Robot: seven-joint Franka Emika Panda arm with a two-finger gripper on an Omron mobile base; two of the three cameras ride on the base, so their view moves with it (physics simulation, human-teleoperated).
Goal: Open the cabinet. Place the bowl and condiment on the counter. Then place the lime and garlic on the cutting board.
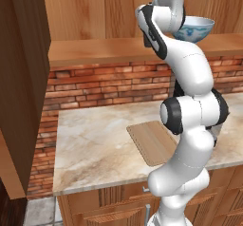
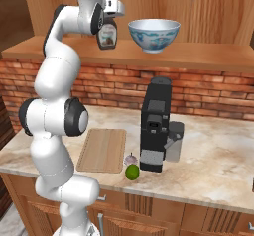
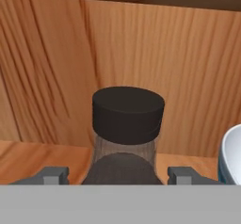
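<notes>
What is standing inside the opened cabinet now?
On the cabinet shelf stand the bowl and the condiment bottle, side by side. The arm covers the bottle's left part; the bowl's inside is partly visible.

The cabinet (image 1: 118, 11) stands open, warm brown wood inside. On its shelf the condiment (image 2: 106, 35), a dark brown bottle with black cap, sits upright, with the bowl (image 2: 154, 34), white with blue pattern, just beside it at three o'clock. Down on the beige marble counter (image 2: 218, 165) the light-wood cutting board (image 2: 103, 149) lies flat. At its four o'clock corner, the whitish-pink garlic (image 2: 130, 158) touches the green lime (image 2: 132, 172).
</notes>
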